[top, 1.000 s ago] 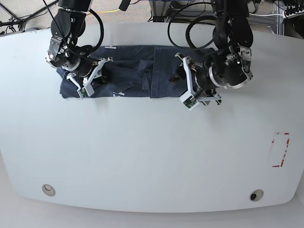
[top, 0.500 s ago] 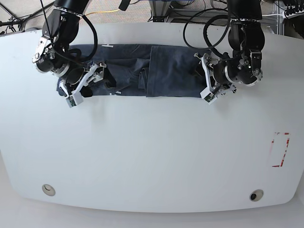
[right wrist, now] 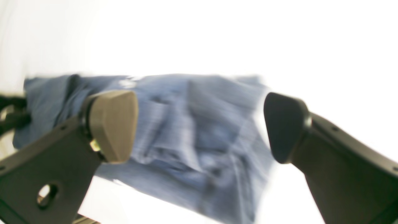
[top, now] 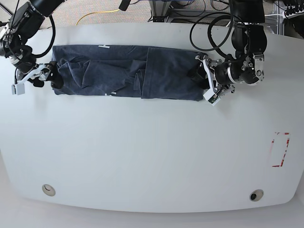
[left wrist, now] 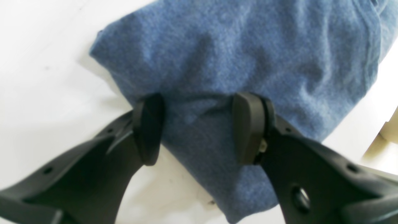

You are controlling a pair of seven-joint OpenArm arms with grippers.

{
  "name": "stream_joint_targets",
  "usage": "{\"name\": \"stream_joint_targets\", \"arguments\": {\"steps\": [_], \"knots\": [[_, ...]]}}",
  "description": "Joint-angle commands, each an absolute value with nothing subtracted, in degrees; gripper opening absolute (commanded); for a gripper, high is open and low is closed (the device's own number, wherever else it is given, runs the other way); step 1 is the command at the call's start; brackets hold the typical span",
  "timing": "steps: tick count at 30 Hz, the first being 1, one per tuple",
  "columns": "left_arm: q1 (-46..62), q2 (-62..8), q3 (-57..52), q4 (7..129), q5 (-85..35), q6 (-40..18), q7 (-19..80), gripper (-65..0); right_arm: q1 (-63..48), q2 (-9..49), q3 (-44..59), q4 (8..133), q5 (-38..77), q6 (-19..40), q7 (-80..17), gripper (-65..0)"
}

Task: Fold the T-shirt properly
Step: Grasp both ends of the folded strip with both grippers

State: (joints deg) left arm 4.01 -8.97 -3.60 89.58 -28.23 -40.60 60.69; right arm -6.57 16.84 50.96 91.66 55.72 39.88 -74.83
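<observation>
Both arms have pulled apart since a moment ago, so the T-shirt (top: 126, 71) now lies in a long flat strip on the white table (top: 142, 152). Its one end sits between the left gripper's (left wrist: 199, 129) half-open fingers. The right gripper (right wrist: 199, 124) is wide open, holding nothing, with the shirt's other end just beyond it.

Glare is washing out the right wrist view, motion is blurring the T-shirt (right wrist: 192, 140) there
</observation>
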Motion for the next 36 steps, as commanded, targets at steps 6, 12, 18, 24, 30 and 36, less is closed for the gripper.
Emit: {"name": "stream_joint_targets", "arguments": {"steps": [6,12,18,24,30,36], "knots": [[4.26,-11.30,-3.56,89.36,-25.27,-40.00,61.93,-31.9,-5.67,25.01,53.23,76.09,58.68,40.00,-73.89,-3.6],[4.26,-11.47,-3.56,89.27,-25.27,-40.00,61.58,-31.9,-6.11,23.08,52.97,75.74,58.68,40.00,-74.07,-3.6],[4.35,-11.38,-3.56,89.27,-25.27,-40.00,61.58,-31.9,-6.20,18.68,52.00,75.91,58.42,40.00,-74.07,-3.6],[4.26,-11.38,-3.65,89.27,-25.36,-40.00,61.58,-31.9,-6.73,16.75,47.60,76.09,58.42,40.00,-73.71,-3.6],[4.35,-11.38,-3.65,89.36,-25.36,-40.00,61.58,-31.9,-6.73,13.93,44.79,78.81,58.33,40.00,-73.71,-4.0],[4.35,-11.38,-3.65,89.27,-25.27,-40.00,61.58,-31.9,-6.37,12.88,44.62,78.64,55.43,40.00,-70.46,-32.5]]}}
